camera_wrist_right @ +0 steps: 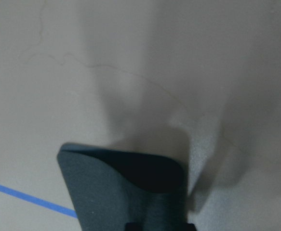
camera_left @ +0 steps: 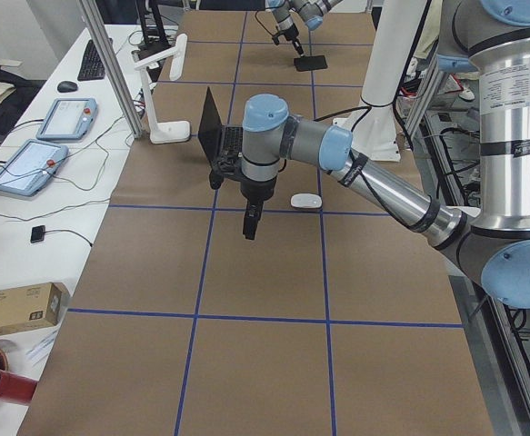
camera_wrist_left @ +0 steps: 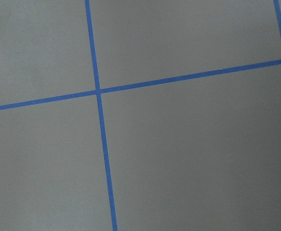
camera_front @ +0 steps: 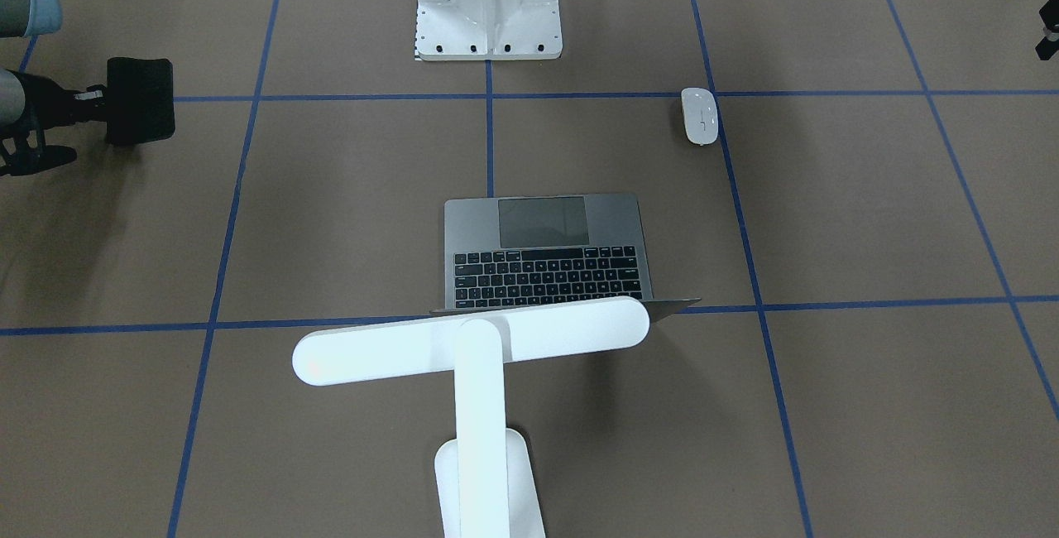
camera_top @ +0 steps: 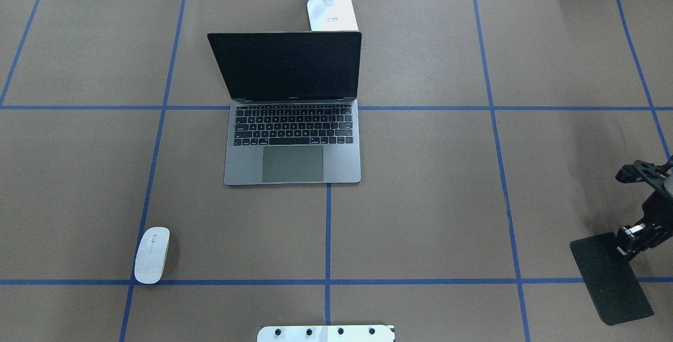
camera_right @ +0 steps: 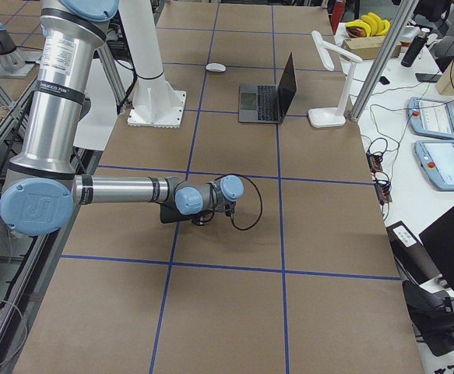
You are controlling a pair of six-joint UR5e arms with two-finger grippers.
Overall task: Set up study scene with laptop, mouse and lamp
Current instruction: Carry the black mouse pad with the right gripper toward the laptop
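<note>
The open grey laptop [camera_top: 293, 142] stands mid-table, its screen up; it also shows in the front view [camera_front: 546, 256]. The white lamp [camera_front: 471, 339] stands upright just beyond the laptop's screen, with its base [camera_top: 332, 13] at the far table edge. The white mouse [camera_top: 152, 255] lies alone on the robot's left, near side. My right gripper [camera_top: 628, 239] is closing on the end of a thin black mat [camera_top: 610, 279] at the right table edge, far from the laptop. My left gripper [camera_left: 249, 222] hangs over bare table near the mouse; I cannot tell if it is open.
The white ribbed mount [camera_front: 488, 8] stands at the robot's side of the table, in the middle. Blue tape lines [camera_wrist_left: 99, 91] grid the brown surface. A side table with tablets [camera_left: 37, 154] runs beyond the lamp.
</note>
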